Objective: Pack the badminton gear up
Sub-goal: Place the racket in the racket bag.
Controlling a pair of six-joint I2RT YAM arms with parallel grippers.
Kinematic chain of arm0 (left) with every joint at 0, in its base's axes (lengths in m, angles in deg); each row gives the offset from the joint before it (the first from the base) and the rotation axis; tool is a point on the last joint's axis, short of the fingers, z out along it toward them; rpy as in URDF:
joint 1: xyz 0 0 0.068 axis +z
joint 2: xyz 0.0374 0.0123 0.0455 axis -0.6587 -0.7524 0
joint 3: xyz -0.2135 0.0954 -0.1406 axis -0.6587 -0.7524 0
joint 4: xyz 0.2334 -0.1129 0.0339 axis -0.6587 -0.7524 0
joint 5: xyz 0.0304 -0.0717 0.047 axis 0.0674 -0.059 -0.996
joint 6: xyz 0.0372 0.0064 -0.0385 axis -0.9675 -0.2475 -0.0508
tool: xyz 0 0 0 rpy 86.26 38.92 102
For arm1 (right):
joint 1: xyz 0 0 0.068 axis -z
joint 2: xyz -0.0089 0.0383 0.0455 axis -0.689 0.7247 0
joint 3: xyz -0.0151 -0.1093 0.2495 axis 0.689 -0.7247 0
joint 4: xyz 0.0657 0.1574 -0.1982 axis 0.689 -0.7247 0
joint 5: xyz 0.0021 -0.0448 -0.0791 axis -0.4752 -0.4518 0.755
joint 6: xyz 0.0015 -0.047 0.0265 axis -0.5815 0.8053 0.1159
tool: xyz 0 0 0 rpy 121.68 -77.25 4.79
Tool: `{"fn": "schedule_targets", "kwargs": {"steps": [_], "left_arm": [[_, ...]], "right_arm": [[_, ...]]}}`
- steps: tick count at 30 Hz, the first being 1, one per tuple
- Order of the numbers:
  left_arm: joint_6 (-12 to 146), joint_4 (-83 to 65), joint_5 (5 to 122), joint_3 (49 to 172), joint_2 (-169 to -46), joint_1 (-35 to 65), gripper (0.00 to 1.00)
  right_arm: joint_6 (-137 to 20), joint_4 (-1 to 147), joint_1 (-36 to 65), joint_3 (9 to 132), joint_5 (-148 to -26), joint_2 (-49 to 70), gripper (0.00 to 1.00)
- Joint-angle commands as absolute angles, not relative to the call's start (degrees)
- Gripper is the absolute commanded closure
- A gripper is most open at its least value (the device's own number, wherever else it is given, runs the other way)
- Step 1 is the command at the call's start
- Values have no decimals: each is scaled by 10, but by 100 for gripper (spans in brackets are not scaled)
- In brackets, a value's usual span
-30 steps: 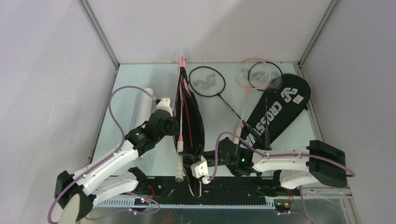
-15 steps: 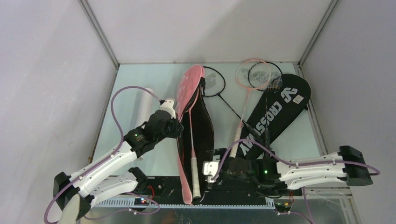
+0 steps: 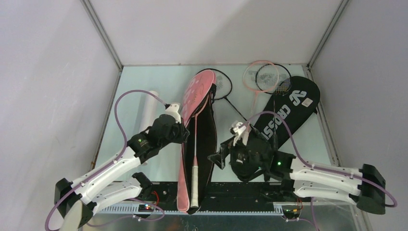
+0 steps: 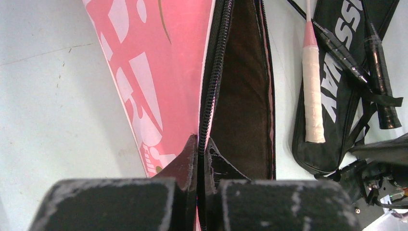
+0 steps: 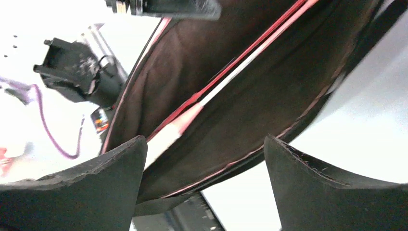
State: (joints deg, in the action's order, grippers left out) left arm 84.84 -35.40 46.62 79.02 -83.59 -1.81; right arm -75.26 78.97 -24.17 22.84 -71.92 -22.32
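Pink bag (image 4: 144, 72) lies open mid-table, its zip edge pinched between the closed fingers of the left gripper (image 4: 198, 159); the right gripper (image 5: 204, 144) hovers, fingers spread, over the dark lining, where a pink racket (image 5: 175, 127) lies inside; only the left wrist view shows a second racket's white grip (image 4: 312, 96), seemingly resting atop the black bag (image 4: 339, 103).

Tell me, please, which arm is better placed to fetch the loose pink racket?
Right, probably: the right gripper is open beside the pink racket on the black bag, while the left gripper is shut on the zipper edge of the pink bag.
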Motion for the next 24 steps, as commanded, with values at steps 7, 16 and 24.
{"fn": "schedule_targets", "kwargs": {"steps": [7,16,24], "left_arm": [[853,-317,482,788,-830,-20,100],[858,-311,493,783,-833,-20,100],[869,-306,523,773,-822,-20,100]], "right_arm": [[-932,928,-226,260,-839,-1,13],[-978,1074,-214,348,-866,215,48],[-952,1043,-186,431,-851,272,50]]}}
